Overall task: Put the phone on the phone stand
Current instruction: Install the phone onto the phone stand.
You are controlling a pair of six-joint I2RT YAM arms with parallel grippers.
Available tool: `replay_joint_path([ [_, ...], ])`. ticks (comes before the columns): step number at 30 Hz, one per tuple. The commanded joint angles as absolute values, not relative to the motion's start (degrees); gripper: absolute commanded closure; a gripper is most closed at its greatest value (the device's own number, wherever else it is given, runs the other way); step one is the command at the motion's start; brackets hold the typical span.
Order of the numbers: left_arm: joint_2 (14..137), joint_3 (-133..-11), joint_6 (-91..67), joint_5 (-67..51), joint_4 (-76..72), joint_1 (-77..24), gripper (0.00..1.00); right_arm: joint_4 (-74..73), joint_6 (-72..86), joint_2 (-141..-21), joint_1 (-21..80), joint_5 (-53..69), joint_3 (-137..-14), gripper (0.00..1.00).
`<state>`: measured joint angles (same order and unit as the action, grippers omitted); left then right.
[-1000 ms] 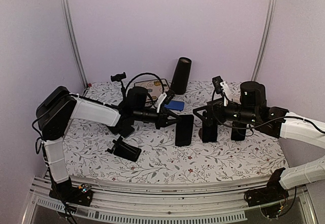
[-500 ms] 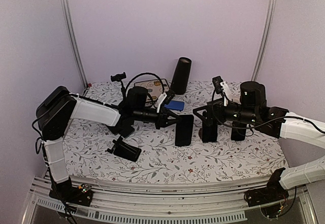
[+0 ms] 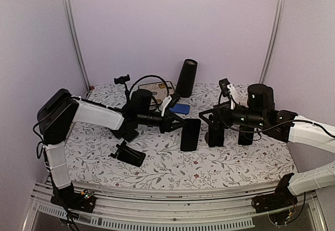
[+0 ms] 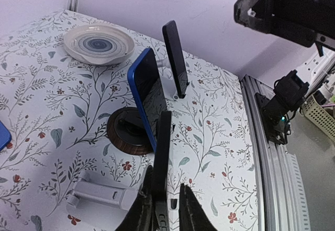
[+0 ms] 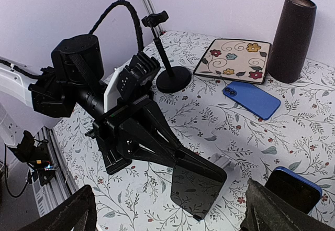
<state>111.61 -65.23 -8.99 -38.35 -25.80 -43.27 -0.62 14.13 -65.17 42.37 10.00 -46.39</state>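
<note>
Phone [image 4: 163, 147] upright | left gripper [image 4: 165, 197] straddles its edge, clamped or loose unclear | right gripper [image 5: 170, 208] spread wide

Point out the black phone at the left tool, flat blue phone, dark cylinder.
black phone [image 5: 199, 186], right wrist view, face centre.
flat blue phone [image 5: 250, 99], right wrist view, back centre.
dark cylinder [image 5: 293, 37], right wrist view, side wall.

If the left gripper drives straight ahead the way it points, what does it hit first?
For the left gripper, the black phone between its jaws; close behind, the blue phone on the round dark stand, gap hard to judge.
</note>
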Motion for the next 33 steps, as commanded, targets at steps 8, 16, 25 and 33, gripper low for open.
replay_joint_path([
  [8,110.1,-64.3,-8.4,-36.0,-26.0,-42.0,0.78,-0.8,14.6,-66.4,42.5,10.9,-47.0,0.01],
  [16,108.3,-63.0,-8.0,-33.0,-25.2,-41.8,0.68,-0.8,14.9,-67.4,42.5,10.7,-47.6,0.01],
  [25,107.1,-62.3,-7.6,-29.8,-23.8,-41.8,0.61,-0.8,15.2,-68.3,42.5,10.6,-47.8,0.01],
  [33,104.4,-59.7,-9.9,-27.4,-24.8,-42.0,0.61,-1.2,15.4,-68.3,42.5,9.7,-47.8,0.01],
])
